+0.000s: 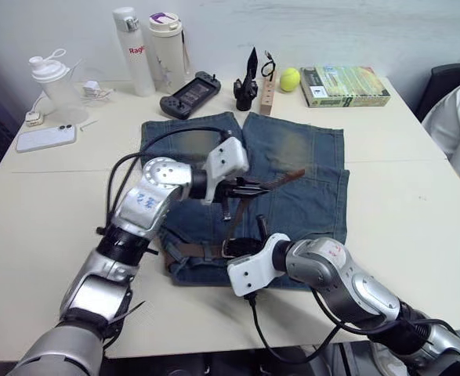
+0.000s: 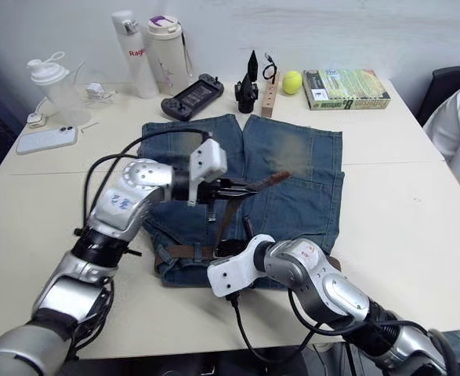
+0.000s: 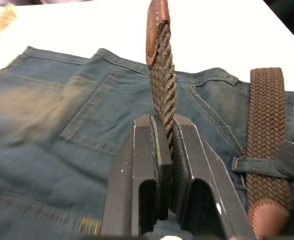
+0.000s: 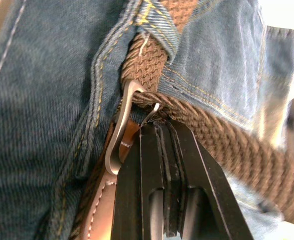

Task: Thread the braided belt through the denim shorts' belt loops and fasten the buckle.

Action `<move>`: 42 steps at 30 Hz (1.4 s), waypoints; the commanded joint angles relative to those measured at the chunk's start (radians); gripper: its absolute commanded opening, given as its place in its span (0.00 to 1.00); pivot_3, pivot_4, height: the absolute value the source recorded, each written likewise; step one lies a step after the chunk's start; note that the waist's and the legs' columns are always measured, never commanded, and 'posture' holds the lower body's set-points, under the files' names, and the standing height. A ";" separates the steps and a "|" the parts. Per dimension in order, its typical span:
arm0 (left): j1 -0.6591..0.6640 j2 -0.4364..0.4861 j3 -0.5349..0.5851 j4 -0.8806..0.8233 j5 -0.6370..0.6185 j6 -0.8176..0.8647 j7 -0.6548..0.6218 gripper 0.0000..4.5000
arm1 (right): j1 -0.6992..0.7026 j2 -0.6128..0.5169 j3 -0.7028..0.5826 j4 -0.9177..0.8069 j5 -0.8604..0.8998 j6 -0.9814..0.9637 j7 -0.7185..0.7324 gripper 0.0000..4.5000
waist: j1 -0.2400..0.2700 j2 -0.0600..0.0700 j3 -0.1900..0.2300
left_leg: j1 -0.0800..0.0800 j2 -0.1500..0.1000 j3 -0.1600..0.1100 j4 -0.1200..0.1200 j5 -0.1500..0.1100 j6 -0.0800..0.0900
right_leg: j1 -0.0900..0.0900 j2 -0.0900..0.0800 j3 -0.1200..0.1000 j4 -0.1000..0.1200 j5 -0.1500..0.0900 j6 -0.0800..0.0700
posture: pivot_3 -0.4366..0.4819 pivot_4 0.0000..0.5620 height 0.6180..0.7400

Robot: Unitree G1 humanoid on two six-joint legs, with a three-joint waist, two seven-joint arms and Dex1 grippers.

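- The denim shorts (image 1: 292, 180) lie flat on the white table (image 1: 418, 211), with the waistband at the edge closest to the robot.
- The braided belt (image 3: 163, 90) runs along that waistband, and its free end sticks up over the shorts.
- The left gripper (image 3: 166, 150) is squeezed tight on that free end.
- The right gripper (image 4: 162, 145) is squeezed tight on the buckle (image 4: 122, 125), at the waistband.

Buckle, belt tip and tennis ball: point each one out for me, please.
buckle (image 4: 124, 127), right wrist view, on the silver frame's curved side bar.
braided belt (image 3: 156, 22), left wrist view, on the leather cap at its free tip.
tennis ball (image 1: 290, 79), left eye view, on the ball's middle.
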 commanded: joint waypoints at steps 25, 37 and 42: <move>-0.406 -0.369 0.063 0.620 0.088 -0.418 -0.277 0.00 | 0.136 0.035 0.072 0.069 -0.102 -0.134 0.236 0.00 | 0.031 0.000 0.000 | 0.000 -0.003 -0.003 0.002 0.001 0.003 | 0.003 -0.002 -0.001 -0.002 0.001 0.003 | 0.48 0.27 0.84; -0.402 -0.281 0.158 0.678 0.096 -0.352 -0.262 0.00 | 0.142 0.034 0.052 0.071 -0.098 -0.157 0.249 0.00 | 0.013 0.000 0.000 | 0.000 -0.002 -0.003 0.001 0.001 0.003 | 0.002 -0.001 -0.001 -0.002 0.001 0.003 | 0.48 0.27 0.84; -0.432 -0.327 0.164 0.703 0.109 -0.368 -0.246 0.00 | 0.130 0.029 0.053 0.080 -0.092 -0.181 0.256 0.00 | 0.012 0.000 0.000 | 0.000 -0.002 -0.003 0.001 0.000 0.003 | 0.002 -0.001 -0.001 -0.002 0.001 0.003 | 0.48 0.27 0.84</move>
